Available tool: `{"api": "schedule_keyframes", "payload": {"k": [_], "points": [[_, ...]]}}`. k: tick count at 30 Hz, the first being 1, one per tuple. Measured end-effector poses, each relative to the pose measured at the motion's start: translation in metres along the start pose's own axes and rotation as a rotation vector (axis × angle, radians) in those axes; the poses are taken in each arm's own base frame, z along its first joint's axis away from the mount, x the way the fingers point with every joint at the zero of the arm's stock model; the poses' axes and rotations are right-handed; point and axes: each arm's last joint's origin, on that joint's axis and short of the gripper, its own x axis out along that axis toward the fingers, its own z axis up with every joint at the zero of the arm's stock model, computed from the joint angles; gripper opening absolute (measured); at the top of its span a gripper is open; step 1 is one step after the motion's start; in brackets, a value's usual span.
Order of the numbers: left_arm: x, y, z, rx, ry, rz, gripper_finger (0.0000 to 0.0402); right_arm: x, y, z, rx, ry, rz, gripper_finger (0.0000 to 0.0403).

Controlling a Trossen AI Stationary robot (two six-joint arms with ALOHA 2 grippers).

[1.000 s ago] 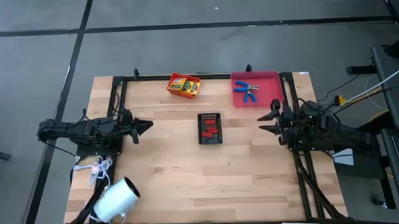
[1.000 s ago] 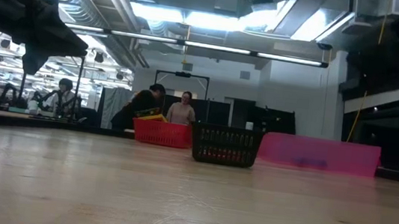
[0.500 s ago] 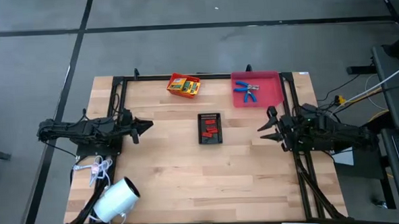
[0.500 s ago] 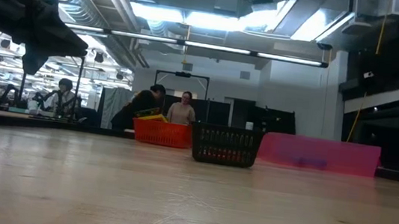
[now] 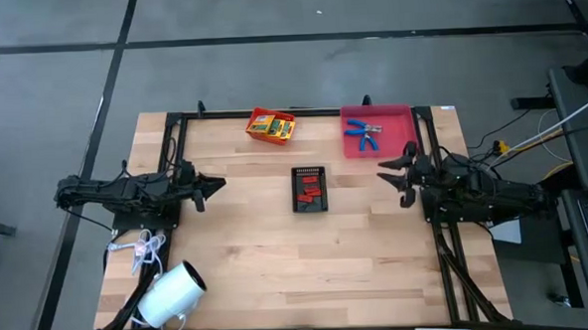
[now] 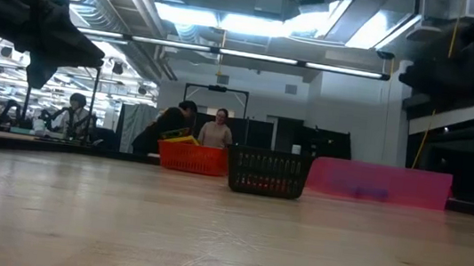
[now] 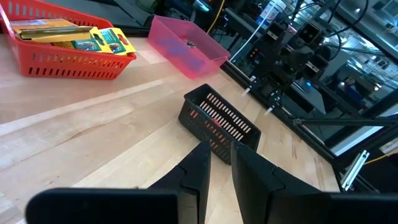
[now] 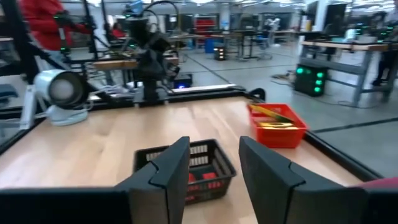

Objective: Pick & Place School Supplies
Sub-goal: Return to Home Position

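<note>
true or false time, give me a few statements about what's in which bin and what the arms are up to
1. The blue-handled pliers lie in the pink bin. True.
2. The black basket holds the yellow-and-green boxes. False: it holds red pieces; the boxes sit in the red basket.
3. The right gripper grips a red piece. False: its jaws are open and empty.
4. The white roll lies beside the white cord bundle. True.
</note>
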Motion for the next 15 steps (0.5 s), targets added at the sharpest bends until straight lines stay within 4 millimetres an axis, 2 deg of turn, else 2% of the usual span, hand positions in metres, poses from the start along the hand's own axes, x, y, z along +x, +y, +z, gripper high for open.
{"api": "schedule_keyframes", "payload": {"k": [15], "points": [[0.0000, 0.0000, 0.0000, 0.000, 0.000, 0.000, 0.0059, 0.0000, -0.0008, 0.0000, 0.001, -0.001, -0.027, 0.0143]]}}
